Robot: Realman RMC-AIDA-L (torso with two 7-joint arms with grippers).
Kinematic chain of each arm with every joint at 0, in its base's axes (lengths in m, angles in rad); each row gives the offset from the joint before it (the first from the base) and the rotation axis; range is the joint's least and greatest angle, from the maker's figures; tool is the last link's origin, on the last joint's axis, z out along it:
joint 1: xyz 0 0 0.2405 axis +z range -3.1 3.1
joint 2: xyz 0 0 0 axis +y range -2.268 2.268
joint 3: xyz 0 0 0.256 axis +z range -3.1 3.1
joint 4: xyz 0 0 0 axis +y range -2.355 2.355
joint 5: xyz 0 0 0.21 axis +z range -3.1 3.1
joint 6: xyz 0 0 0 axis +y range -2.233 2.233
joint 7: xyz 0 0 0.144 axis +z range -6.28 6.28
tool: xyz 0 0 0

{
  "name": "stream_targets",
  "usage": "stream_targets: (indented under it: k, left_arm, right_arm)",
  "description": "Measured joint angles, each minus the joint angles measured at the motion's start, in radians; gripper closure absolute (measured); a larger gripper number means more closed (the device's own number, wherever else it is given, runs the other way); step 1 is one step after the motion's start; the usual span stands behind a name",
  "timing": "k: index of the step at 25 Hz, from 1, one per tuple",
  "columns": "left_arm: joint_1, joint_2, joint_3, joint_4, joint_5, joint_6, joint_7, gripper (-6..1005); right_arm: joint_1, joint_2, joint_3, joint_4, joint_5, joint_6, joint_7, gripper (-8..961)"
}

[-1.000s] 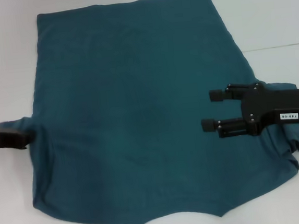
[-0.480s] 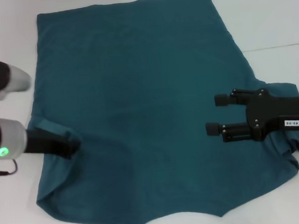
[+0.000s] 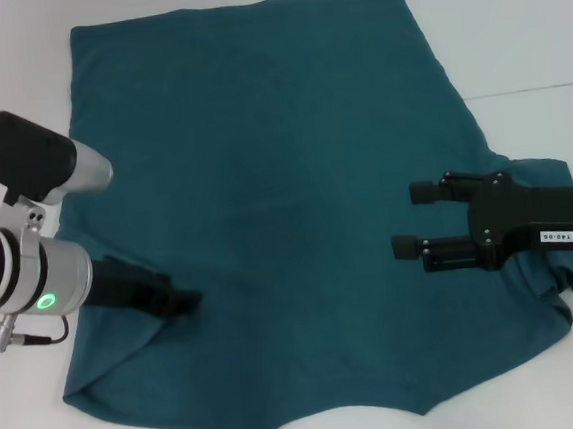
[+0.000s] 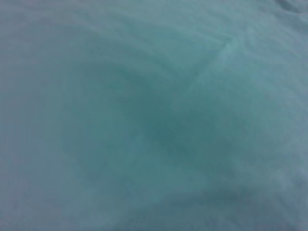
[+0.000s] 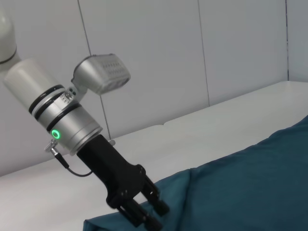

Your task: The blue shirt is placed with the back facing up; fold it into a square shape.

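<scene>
The blue shirt (image 3: 281, 155) lies spread flat on the white table, plain side up, and reaches from the far edge to the near edge. My left gripper (image 3: 186, 302) is over its near left part, shut on the left sleeve, which is pulled inward across the body. The right wrist view shows that gripper (image 5: 147, 216) pinching the raised shirt edge (image 5: 250, 192). My right gripper (image 3: 407, 220) hovers open over the shirt's right side with nothing between its fingers; the right sleeve (image 3: 562, 271) lies bunched under that arm. Teal fabric (image 4: 154, 115) fills the left wrist view.
Bare white table (image 3: 512, 34) shows around the shirt on the left, right and far sides, with a seam line (image 3: 536, 87) on the right. White wall panels (image 5: 192, 57) stand behind the table.
My left arm has swung in from the left edge toward the middle, dragging the left sleeve over the shirt body. The right gripper has stayed almost still, open.
</scene>
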Motion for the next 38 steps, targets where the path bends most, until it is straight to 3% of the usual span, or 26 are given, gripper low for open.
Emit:
stream_targets:
  k: [4, 11, 17, 33, 38]
  left_arm:
    - [0.010, 0.003, -0.034, 0.038, -0.023, 0.000, -0.020, 523]
    - [0.014, 0.013, -0.227, 0.067, 0.018, -0.019, -0.121, 369]
    - [0.015, 0.018, -0.255, 0.026, 0.129, -0.104, -0.216, 175]
    - [-0.012, 0.032, -0.250, -0.147, 0.191, -0.288, -0.209, 155]
    - [0.007, 0.017, -0.250, -0.143, 0.184, -0.311, -0.099, 155]
  right_arm:
    - [-0.002, 0.000, 0.000, 0.000, 0.000, 0.000, -0.001, 45]
    - [-0.006, 0.001, 0.000, 0.001, 0.005, 0.000, -0.010, 45]
    - [0.000, 0.002, 0.000, 0.001, 0.003, 0.007, -0.012, 45]
    - [0.026, 0.003, -0.020, 0.016, -0.001, 0.035, -0.022, 45]
    - [0.027, 0.003, -0.020, 0.016, 0.000, 0.039, -0.022, 45]
